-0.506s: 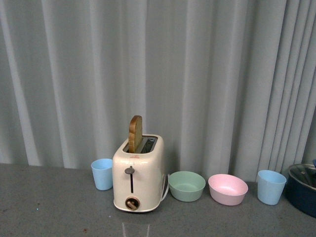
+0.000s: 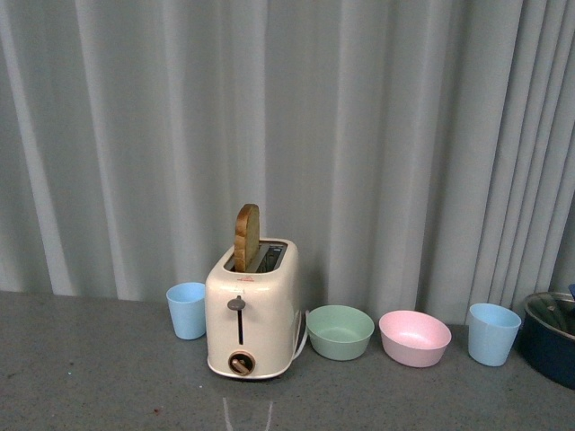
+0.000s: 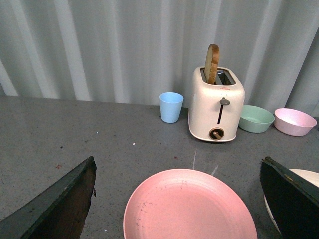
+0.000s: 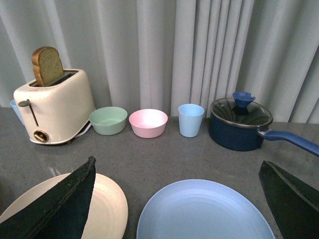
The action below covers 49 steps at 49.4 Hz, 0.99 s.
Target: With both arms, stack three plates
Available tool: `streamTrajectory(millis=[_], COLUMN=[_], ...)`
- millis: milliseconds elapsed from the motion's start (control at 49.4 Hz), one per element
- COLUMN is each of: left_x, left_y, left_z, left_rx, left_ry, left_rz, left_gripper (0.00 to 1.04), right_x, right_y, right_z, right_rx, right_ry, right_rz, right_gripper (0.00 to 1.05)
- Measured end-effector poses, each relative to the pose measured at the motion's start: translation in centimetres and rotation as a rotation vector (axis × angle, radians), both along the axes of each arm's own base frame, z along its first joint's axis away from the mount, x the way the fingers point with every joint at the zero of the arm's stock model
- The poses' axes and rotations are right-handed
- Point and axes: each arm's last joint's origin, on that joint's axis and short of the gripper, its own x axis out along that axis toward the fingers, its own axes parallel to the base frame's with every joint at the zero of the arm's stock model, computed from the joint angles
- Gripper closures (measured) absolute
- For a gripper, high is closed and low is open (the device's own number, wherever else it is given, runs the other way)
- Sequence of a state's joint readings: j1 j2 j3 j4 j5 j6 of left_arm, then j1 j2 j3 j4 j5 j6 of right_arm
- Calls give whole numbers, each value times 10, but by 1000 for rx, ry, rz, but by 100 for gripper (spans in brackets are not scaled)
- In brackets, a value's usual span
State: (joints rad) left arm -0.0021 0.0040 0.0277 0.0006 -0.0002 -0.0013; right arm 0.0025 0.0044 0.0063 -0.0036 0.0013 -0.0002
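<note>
The pink plate point(image 3: 189, 206) lies flat on the grey table, between the wide-open fingers of my left gripper point(image 3: 179, 199). A sliver of the cream plate point(image 3: 304, 177) shows beside the far finger. In the right wrist view the light blue plate point(image 4: 204, 211) lies flat between the open fingers of my right gripper point(image 4: 179, 199). The cream plate point(image 4: 107, 204) lies beside it, partly hidden by one finger. All three plates lie apart and unstacked. No plate and no gripper shows in the front view.
At the back stand a cream toaster point(image 2: 252, 310) with a bread slice, a blue cup point(image 2: 187, 310), a green bowl point(image 2: 340, 331), a pink bowl point(image 2: 414, 338), another blue cup point(image 2: 493, 333) and a dark blue lidded pot point(image 4: 240, 123) with a long handle. A grey curtain hangs behind.
The front view has shifted slightly: the toaster and bowls sit a little higher in the picture. Nothing on the table has moved.
</note>
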Motion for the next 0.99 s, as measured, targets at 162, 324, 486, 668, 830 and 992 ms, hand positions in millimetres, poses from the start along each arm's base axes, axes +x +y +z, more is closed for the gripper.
streamTrajectory(millis=[162, 324, 486, 668, 830, 992], left_x=[0, 0, 0, 23, 103, 185], left_y=[0, 0, 0, 3, 4, 8], left_z=[0, 0, 0, 13, 45, 17], left_rx=[0, 0, 1, 36, 139, 199], left_ry=[0, 0, 3, 472, 498, 739], left_rz=[0, 0, -6, -346, -372, -342], left_gripper=[7, 7, 7, 7, 7, 7], right_x=[0, 0, 0, 0, 0, 0], right_y=[0, 0, 0, 0, 0, 0], right_z=[0, 0, 0, 0, 0, 0], right_rx=[0, 0, 0, 0, 0, 0], right_ry=[0, 0, 0, 0, 0, 0], right_rz=[0, 0, 0, 0, 2, 0], right_gripper=[7, 7, 7, 7, 7, 7])
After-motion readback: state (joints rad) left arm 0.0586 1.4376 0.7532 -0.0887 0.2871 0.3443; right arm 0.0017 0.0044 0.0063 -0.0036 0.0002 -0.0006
